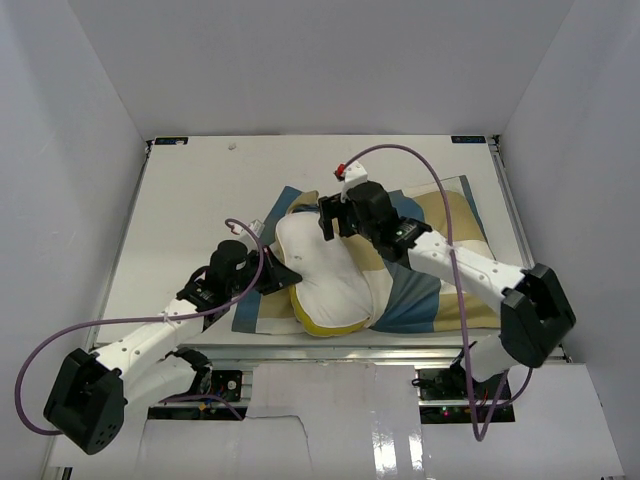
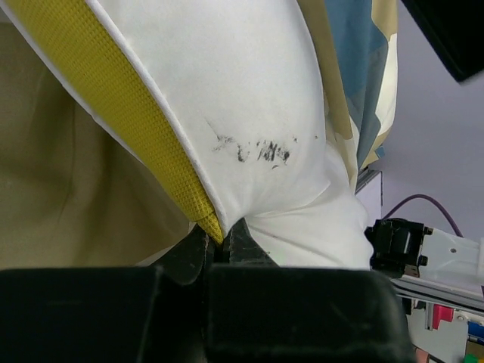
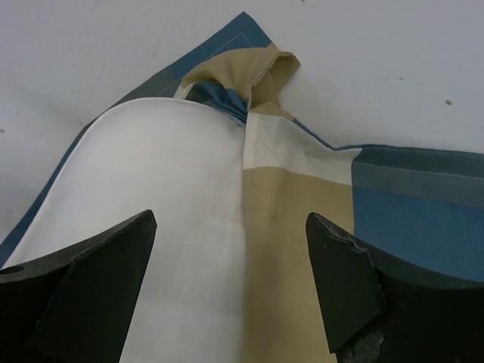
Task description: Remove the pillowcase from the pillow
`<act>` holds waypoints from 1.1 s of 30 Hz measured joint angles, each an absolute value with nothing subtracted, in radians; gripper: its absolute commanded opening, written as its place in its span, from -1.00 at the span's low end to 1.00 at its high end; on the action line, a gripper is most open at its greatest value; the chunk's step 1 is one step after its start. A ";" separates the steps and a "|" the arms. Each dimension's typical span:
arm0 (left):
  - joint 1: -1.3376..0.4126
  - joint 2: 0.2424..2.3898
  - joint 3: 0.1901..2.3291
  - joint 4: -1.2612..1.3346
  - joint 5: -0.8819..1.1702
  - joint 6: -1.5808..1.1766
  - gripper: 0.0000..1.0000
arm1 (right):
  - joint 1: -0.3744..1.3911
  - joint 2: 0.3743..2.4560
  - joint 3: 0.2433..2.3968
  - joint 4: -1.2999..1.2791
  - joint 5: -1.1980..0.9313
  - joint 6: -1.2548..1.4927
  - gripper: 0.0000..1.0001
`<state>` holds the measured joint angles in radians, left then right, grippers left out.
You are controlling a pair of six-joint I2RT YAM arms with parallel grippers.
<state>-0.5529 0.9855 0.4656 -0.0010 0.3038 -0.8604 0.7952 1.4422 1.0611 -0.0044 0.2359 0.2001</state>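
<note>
Pinching with black left gripper shut on plump white yellow-piped pillow edge; right gripper spread empty over limp tan-blue-cream checked pillowcase. Risk of dragging both together.

Looking down past right hand, fingers wide apart, nothing btwn. Below: white pillow at left, touching tan/cream/blue pillowcase at right. Bunched into tan/blue knot at far end. Blue border flat on white table.
</note>
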 measured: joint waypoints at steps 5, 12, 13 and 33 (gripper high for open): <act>-0.555 0.984 0.465 0.000 0.295 -0.857 -1.00 | 0.767 1.666 1.218 -0.044 0.219 0.149 0.55; -0.559 0.973 0.479 -0.046 0.267 -0.841 -1.00 | 0.746 1.907 1.419 -0.147 0.291 0.146 -0.11; -0.559 0.968 0.494 -0.077 0.252 -0.831 -1.00 | 0.736 1.935 1.453 -0.158 0.284 0.146 -0.82; -0.562 0.644 0.638 -0.391 -0.127 -0.826 -1.00 | 0.381 2.258 2.034 -0.442 0.043 0.249 -0.34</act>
